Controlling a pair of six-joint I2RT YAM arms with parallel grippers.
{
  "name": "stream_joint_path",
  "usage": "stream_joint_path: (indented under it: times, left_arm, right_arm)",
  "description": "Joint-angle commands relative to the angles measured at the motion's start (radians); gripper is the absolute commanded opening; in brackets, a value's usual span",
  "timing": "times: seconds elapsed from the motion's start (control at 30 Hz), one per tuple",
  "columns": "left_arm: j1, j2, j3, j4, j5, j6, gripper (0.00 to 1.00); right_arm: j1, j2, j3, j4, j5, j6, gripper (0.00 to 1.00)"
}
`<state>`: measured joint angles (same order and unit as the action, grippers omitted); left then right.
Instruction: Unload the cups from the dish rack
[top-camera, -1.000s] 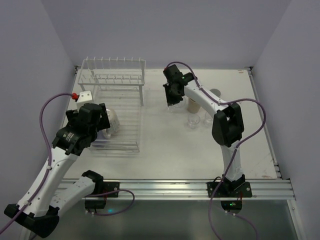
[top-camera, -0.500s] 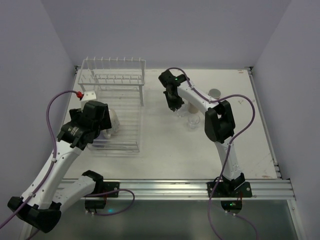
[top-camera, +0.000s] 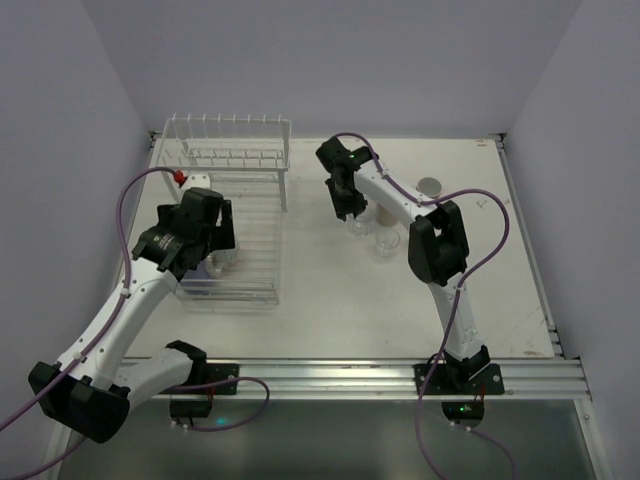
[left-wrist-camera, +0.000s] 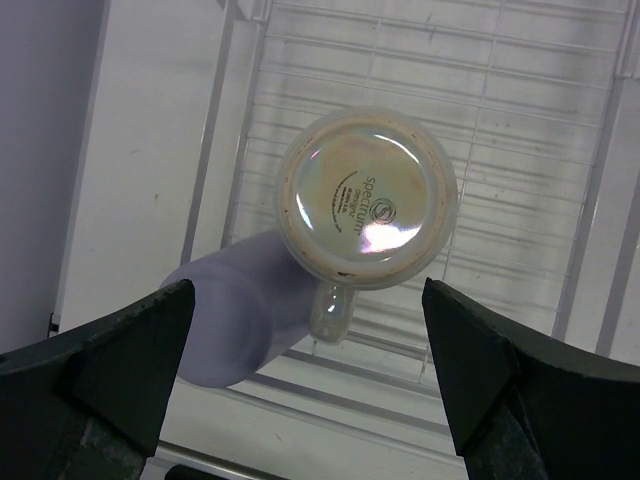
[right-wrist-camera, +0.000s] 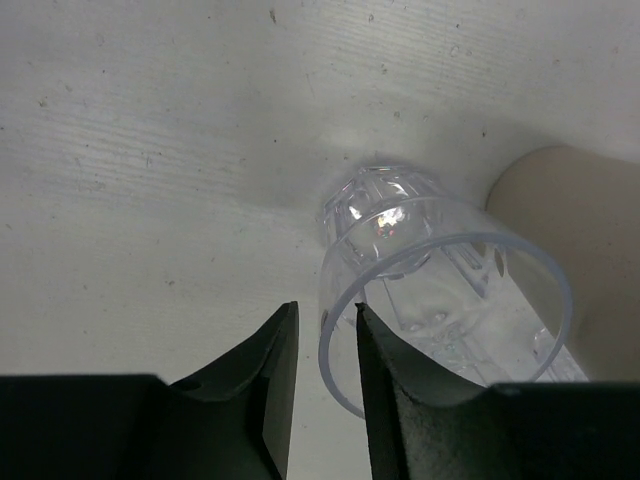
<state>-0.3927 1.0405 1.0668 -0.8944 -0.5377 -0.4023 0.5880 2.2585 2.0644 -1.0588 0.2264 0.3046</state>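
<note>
The white wire dish rack (top-camera: 250, 160) stands at the back left. In its lower basket (left-wrist-camera: 520, 120) a white mug (left-wrist-camera: 365, 195) sits upside down with its handle toward me. A lavender cup (left-wrist-camera: 235, 310) stands upside down against it. My left gripper (left-wrist-camera: 310, 400) is wide open above them, also in the top view (top-camera: 210, 252). My right gripper (right-wrist-camera: 327, 305) straddles the rim of a clear glass (right-wrist-camera: 400, 260) standing on the table, one finger inside and one outside, with a gap showing beside the wall. A tan tumbler (right-wrist-camera: 570, 220) stands right beside it.
Another clear glass (top-camera: 388, 243) stands on the table just right of my right gripper (top-camera: 350, 215). A round greyish cup-like thing (top-camera: 430, 186) sits farther back right. The rack's raised pronged shelf (top-camera: 235, 155) rises behind the basket. Walls close in on three sides.
My left arm has swung farther over the rack basket, above the mug. My right gripper came down a little, then stayed at the glass.
</note>
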Motion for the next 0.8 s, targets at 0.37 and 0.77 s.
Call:
stream_joint_path:
  times: [0.37,0.77]
  left_arm:
    - [0.212,0.056,0.064,0.167,0.318,0.201,1.00]
    - [0.258,0.144,0.073,0.180,0.533,0.260,1.00]
  right_arm:
    - [-0.001,-0.160,-0.079,0.057,-0.058,-0.039,0.60]
    - [0.001,-0.424,-0.219,0.118,-0.156,-0.056,0.62]
